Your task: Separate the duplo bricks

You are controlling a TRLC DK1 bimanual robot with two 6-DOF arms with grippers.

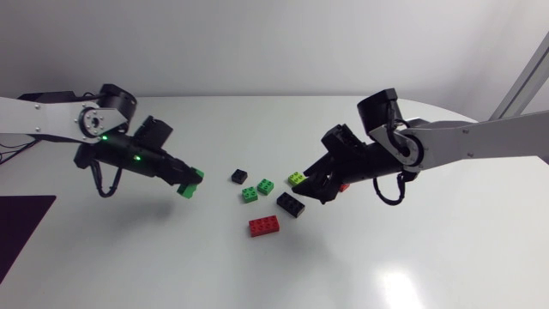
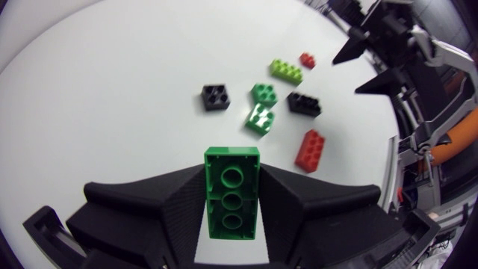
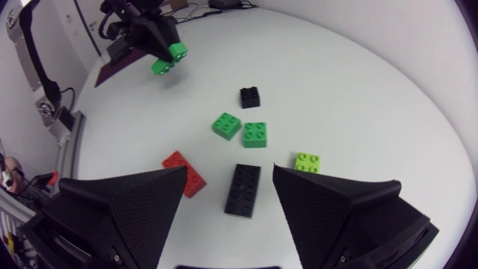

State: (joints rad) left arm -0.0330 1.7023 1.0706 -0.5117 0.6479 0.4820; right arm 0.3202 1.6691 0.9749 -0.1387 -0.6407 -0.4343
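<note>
- One long green plastic brick (image 2: pixel 232 196) is clamped in your left claw (image 2: pixel 232 175), above the white tabletop (image 2: pixel 112 90).
- Lower it onto bare surface, well apart from the loose bricks (image 2: pixel 260 119), before releasing.
- Your right claw (image 3: pixel 228 173) gapes empty over the long black brick (image 3: pixel 243 189); hold it clear.

Bright, even light fell on the bench (image 1: pixel 154 266); shadows were soft, one glare patch showed, wrist views bowed at edges.

A big white desk (image 1: pixel 257 275) with a round edge fills the view. A flat, dark purple mat (image 1: pixel 21 236) lies on the desk, right at its edge. The desk top is shiny.
</note>
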